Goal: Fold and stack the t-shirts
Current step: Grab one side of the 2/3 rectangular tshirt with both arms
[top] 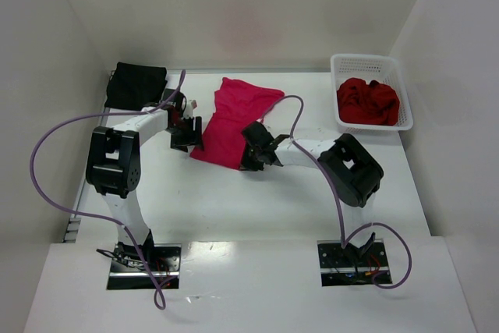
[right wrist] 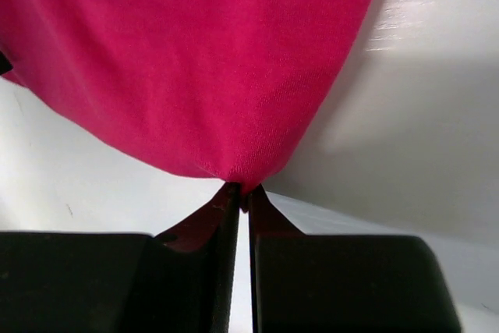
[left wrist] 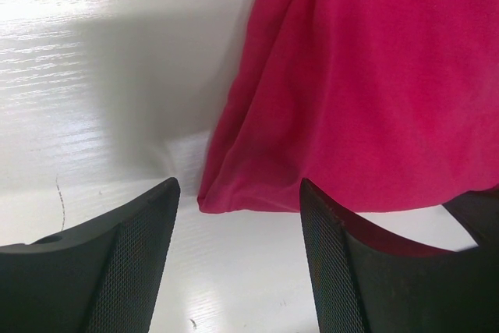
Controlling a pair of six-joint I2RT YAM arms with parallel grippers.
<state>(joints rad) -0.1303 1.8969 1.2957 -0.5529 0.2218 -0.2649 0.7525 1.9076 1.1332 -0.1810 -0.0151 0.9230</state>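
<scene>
My right gripper [right wrist: 242, 193] is pinching the near corner tip of the crimson-pink t-shirt [top: 231, 118] lying mid-table [top: 234, 200]. My left gripper [left wrist: 238, 189] is hanging spread beside its other corner. This shallow bite is risking slippage during lifting.

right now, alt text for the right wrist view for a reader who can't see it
The right gripper is shut on a pinched corner of the crimson-pink t-shirt, whose cloth fills the upper frame. White table shows below and to the right.
</scene>
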